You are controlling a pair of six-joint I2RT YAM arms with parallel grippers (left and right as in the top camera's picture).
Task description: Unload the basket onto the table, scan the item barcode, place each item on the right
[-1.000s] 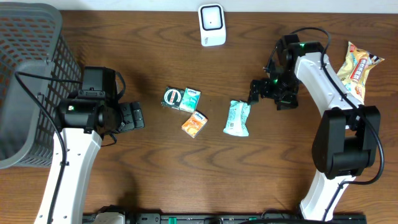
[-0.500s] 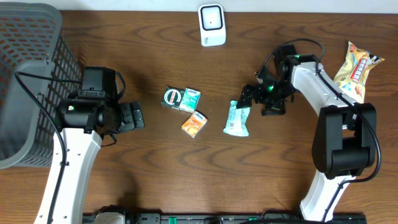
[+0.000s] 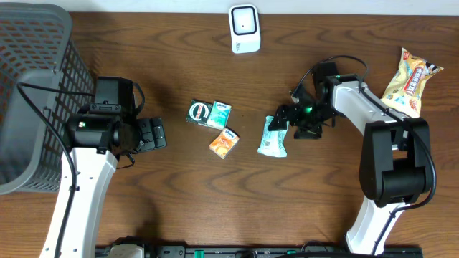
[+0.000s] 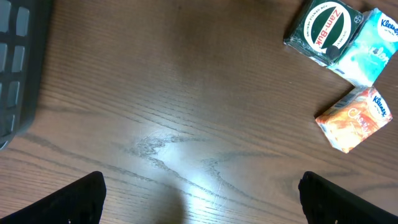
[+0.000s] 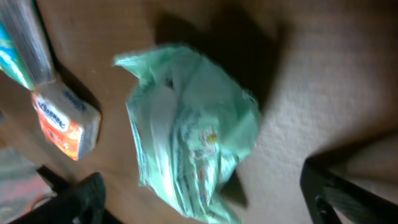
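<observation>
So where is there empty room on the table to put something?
The table front, between left arm and right arm, is bare. So is the wood between the basket and the scanner. It's crowded at the tissue packs and green packet, by the right gripper.

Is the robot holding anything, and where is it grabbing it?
Nothing is held. The right end effector is open over the green packet; the left end effector is open too.
</observation>
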